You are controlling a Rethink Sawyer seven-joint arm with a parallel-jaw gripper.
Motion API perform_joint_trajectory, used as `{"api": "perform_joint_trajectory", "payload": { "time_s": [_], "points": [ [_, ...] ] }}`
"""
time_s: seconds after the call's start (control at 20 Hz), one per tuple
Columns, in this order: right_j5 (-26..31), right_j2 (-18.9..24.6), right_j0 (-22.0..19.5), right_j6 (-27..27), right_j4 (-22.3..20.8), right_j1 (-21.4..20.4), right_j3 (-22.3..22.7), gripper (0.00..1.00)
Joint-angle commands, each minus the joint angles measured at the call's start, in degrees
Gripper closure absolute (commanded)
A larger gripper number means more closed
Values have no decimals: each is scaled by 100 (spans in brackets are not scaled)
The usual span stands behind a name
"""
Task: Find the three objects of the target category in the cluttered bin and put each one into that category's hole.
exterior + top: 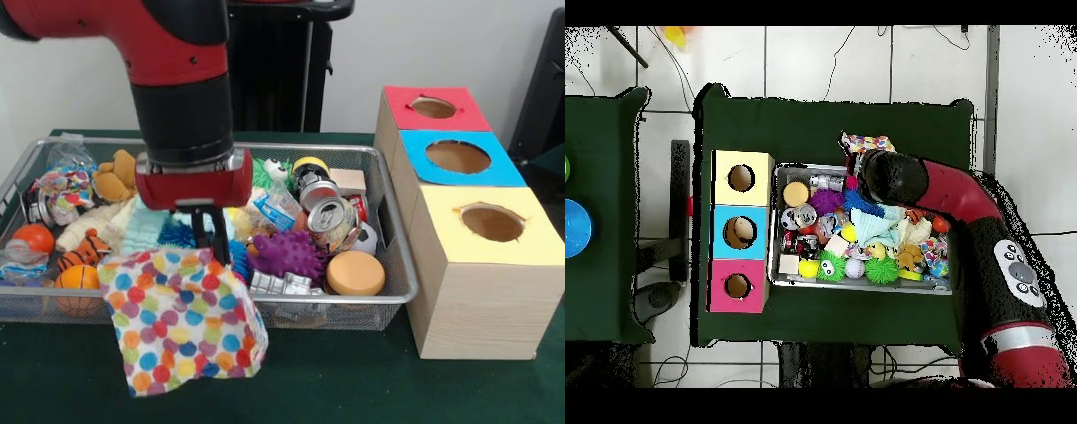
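Note:
My gripper (210,252) is shut on a white cloth with coloured polka dots (181,320), which hangs from it over the near rim of the wire bin (388,296). In the overhead view the arm covers the gripper; only an edge of the polka-dot cloth (867,142) shows beyond the bin's edge. To the right stand three wooden boxes with holes: red-topped (433,107), blue-topped (457,156) and yellow-topped (493,223). The bin holds crushed cans (330,216), a purple spiky ball (287,253), an orange disc (355,272) and soft toys.
More clutter fills the bin: a teddy bear (116,175), a toy tiger (84,250), orange balls (33,238), crinkled wrappers (62,187) and a silver foil piece (281,284). Green cloth covers the table (353,380). A second table with coloured discs (575,225) stands at the overhead view's left.

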Motion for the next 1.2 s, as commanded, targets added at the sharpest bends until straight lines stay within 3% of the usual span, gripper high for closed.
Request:
{"api": "perform_joint_trajectory", "payload": {
  "time_s": [0.05, 0.8, 1.2],
  "points": [
    [1111, -202, 298, 450, 148, -1291, 567, 100],
    [1076, -231, 293, 527, 454, -1790, 1323, 100],
    [1106, -520, 588, 873, 554, -2181, 1698, 100]
  ]
}}
